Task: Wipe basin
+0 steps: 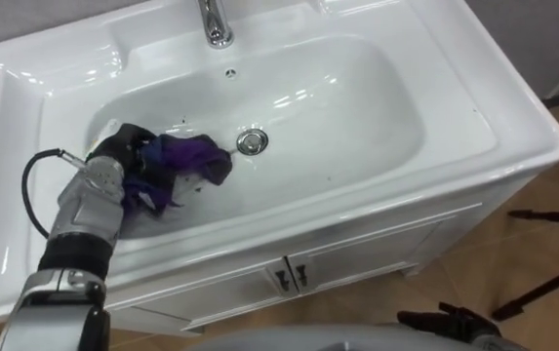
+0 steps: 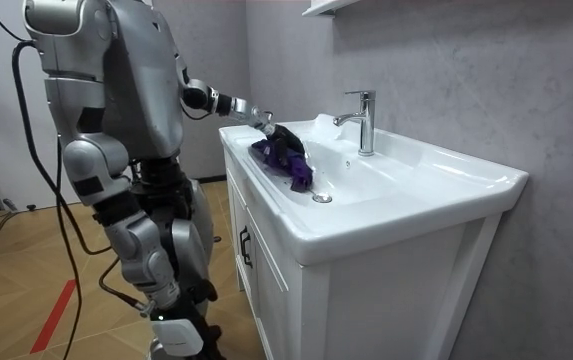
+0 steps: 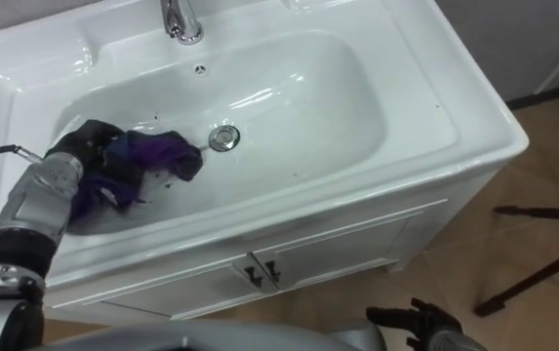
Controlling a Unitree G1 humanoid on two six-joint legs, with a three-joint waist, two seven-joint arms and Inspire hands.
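Lying crumpled, dark purple, in the basin (image 1: 357, 117) by the drain (image 1: 252, 141), the cloth (image 1: 191, 156) is gripped by the left hand (image 1: 123, 146).

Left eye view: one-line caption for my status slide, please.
The robot's left hand grips a bunched purple cloth inside the white basin, just left of the drain.
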